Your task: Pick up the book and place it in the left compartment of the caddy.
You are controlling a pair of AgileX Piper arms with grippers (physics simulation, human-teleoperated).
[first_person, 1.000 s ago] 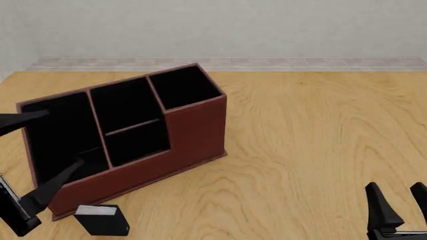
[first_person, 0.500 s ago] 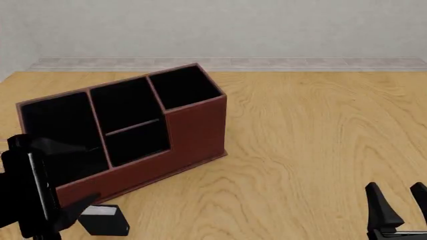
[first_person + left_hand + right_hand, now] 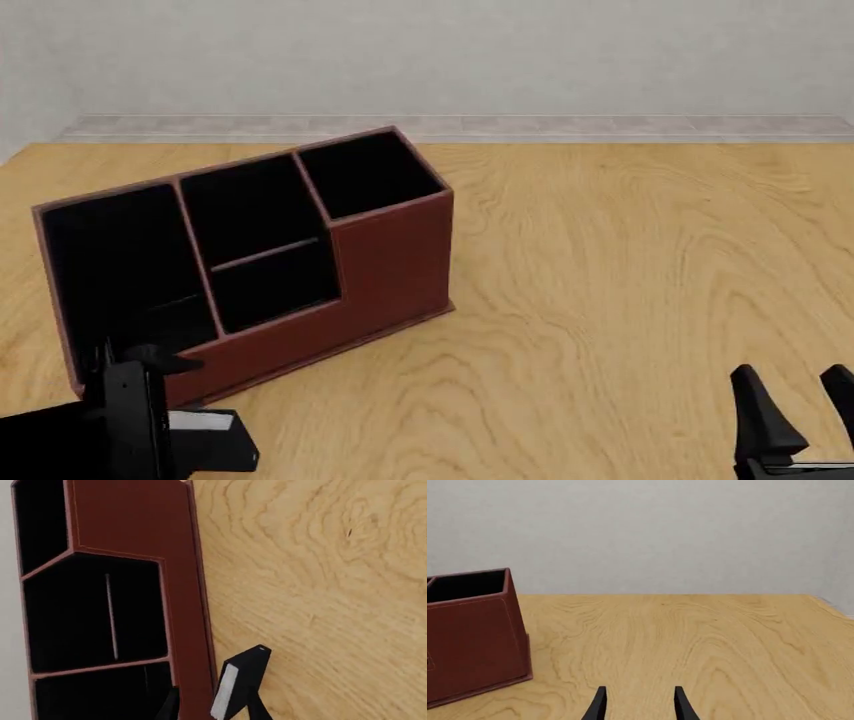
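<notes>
The small black book [image 3: 211, 441] with a white page edge lies on the table just in front of the caddy [image 3: 387, 262], near its left end. In the left wrist view the book [image 3: 241, 680] sits beside the caddy's front wall [image 3: 183, 610]. My left gripper [image 3: 213, 711] is open. One fingertip [image 3: 171, 706] shows against the caddy's wall and the other [image 3: 257, 713] against the book, with nothing gripped. The left arm [image 3: 118, 425] covers part of the book. The left compartment [image 3: 120, 265] holds nothing. My right gripper [image 3: 803, 412] stands open at the near right, far from both.
The caddy stands angled on the wooden table [image 3: 627, 300], with its middle shelf section [image 3: 260, 255] and small square section [image 3: 367, 175] both black inside. A pale wall [image 3: 427, 60] runs behind the table's far edge.
My left arm has swung down and in from the left, from beside the caddy's left end to low over the book. The book, caddy and right gripper have not moved.
</notes>
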